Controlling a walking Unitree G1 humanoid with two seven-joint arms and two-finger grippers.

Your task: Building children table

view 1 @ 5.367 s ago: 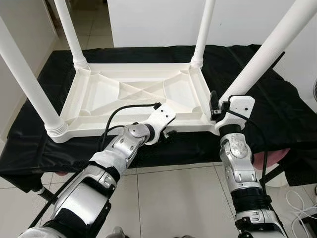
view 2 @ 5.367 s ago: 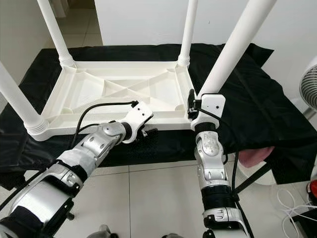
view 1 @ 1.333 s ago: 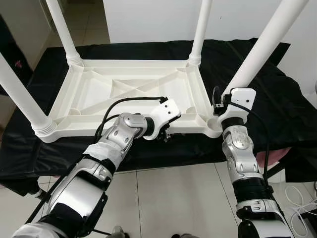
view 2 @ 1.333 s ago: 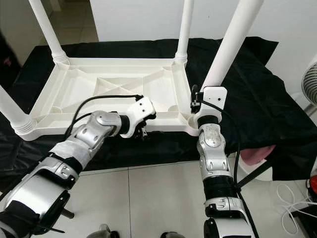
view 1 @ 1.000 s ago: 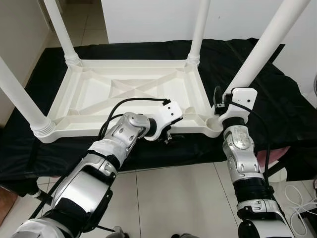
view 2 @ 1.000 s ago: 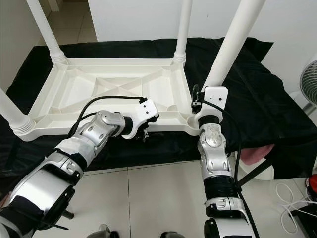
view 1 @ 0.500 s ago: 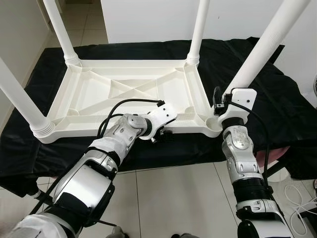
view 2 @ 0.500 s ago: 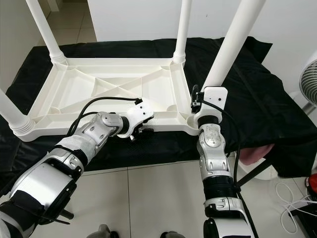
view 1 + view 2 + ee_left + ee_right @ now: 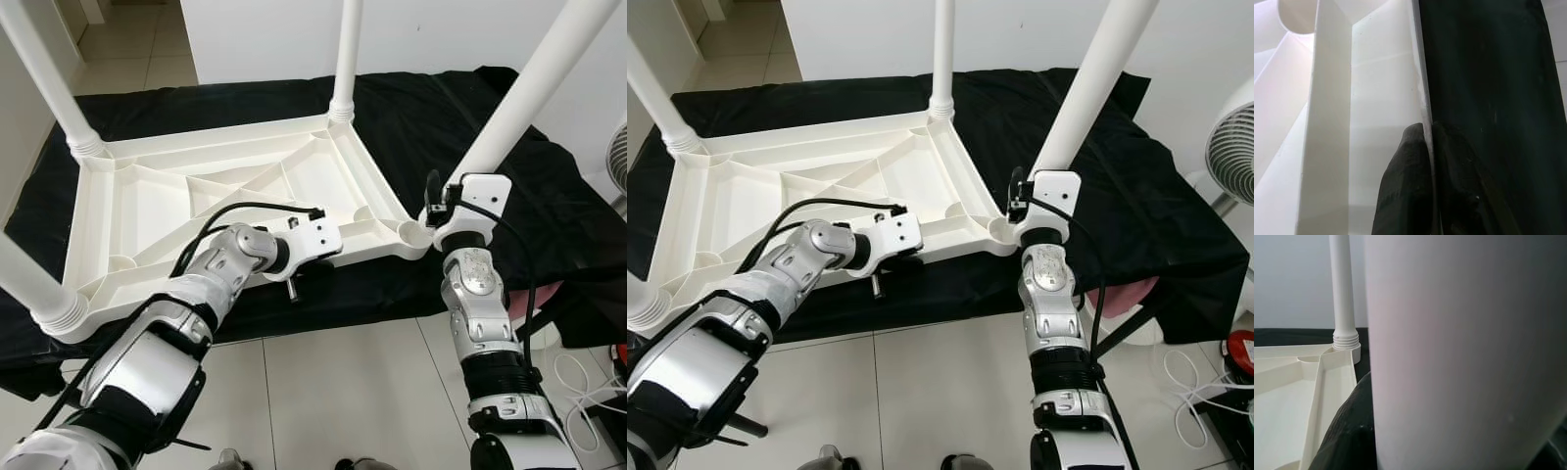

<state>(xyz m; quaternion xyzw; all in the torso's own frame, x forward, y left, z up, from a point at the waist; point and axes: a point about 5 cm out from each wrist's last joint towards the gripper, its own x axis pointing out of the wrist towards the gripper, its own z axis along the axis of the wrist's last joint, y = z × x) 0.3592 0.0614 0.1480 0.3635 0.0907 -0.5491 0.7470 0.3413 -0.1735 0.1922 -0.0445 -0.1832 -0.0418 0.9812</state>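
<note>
The white plastic children's table [image 9: 235,196] lies upside down on a black cloth [image 9: 509,186] that covers a low surface, with its ribbed underside facing up and its legs pointing upward. It sits skewed on the cloth, its near long rim running from the near left corner up toward the right.

At that near rim, about midway along, the left gripper [image 9: 294,276] reaches in from the near side. In the left wrist view its two black fingers [image 9: 1405,191] sit nearly together with the thin edge of the rim [image 9: 1422,88] pinched between them, one finger on the white inner face and the other on the dark outer side.

At the near right corner of the table, the right gripper [image 9: 1024,211] is at the base of the near right leg [image 9: 1097,78]. In the right wrist view the leg [image 9: 1464,352] passes close in front of the camera with a black finger [image 9: 1349,431] against its side; the jaws are spread about the leg and grip it.

The near left leg [image 9: 34,284] stands at the cloth's left edge. Farther back, the far left leg [image 9: 44,73] and the far right leg [image 9: 345,54] rise from the table's far corners. A white fan [image 9: 1234,137] stands off the right edge of the cloth, above a tiled floor [image 9: 323,392].
</note>
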